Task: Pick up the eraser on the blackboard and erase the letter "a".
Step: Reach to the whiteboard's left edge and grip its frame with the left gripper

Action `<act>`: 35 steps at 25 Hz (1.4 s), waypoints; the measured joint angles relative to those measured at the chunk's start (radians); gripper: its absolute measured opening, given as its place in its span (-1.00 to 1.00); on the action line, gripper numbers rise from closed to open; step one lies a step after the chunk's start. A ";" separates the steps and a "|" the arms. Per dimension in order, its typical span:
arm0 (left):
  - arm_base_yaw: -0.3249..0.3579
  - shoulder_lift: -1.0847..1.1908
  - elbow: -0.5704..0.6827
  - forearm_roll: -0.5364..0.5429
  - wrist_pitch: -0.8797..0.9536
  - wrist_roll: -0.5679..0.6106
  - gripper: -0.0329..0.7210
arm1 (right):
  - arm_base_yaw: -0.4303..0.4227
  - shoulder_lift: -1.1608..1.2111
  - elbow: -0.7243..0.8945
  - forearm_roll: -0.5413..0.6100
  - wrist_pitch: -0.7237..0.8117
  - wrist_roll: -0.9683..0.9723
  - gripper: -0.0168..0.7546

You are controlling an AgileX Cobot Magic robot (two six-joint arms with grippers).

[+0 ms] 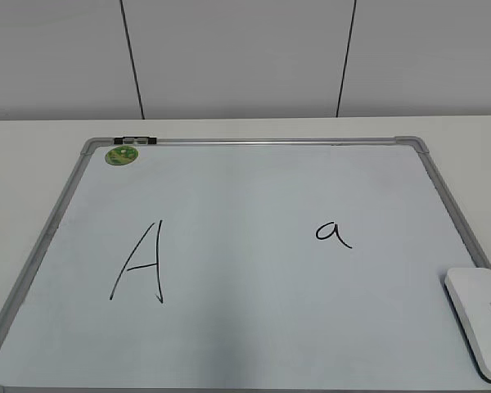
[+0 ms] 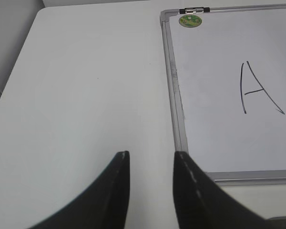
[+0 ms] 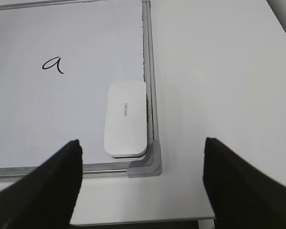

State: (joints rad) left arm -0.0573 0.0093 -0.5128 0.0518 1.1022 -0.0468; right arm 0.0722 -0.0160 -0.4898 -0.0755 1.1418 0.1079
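The white eraser (image 1: 479, 319) lies flat on the blackboard (image 1: 254, 327), in its near right corner against the frame. The small letter "a" (image 1: 333, 234) is written right of the board's middle, left of and beyond the eraser. Neither gripper shows in the exterior view. In the right wrist view my right gripper (image 3: 142, 142) is wide open and empty, above the board's corner, with the eraser (image 3: 126, 118) just ahead between its fingers and the "a" (image 3: 53, 64) further left. My left gripper (image 2: 151, 155) is open and empty over the table, left of the board's frame (image 2: 174, 86).
A tall capital "A" (image 1: 139, 262) is on the board's left half. A round green magnet (image 1: 121, 155) sits in the far left corner beside a black clip (image 1: 135, 141). The board lies on a white table (image 1: 33, 155), whose near edge shows in the right wrist view (image 3: 171, 222).
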 joint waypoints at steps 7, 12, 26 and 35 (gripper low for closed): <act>0.000 0.000 0.000 0.000 0.000 0.000 -0.31 | 0.000 0.000 0.000 0.000 0.000 0.000 0.56; 0.000 0.000 0.000 0.000 0.000 0.000 -0.31 | 0.000 0.000 0.000 0.000 0.000 0.000 0.56; 0.000 0.085 -0.070 0.007 -0.031 0.000 -0.29 | 0.000 0.000 0.000 0.000 0.000 0.000 0.56; 0.000 0.564 -0.233 0.026 -0.055 0.000 -0.27 | 0.000 0.000 0.000 0.000 0.000 0.000 0.56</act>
State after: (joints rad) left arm -0.0573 0.5734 -0.7461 0.0778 1.0468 -0.0468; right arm 0.0722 -0.0160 -0.4898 -0.0755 1.1418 0.1079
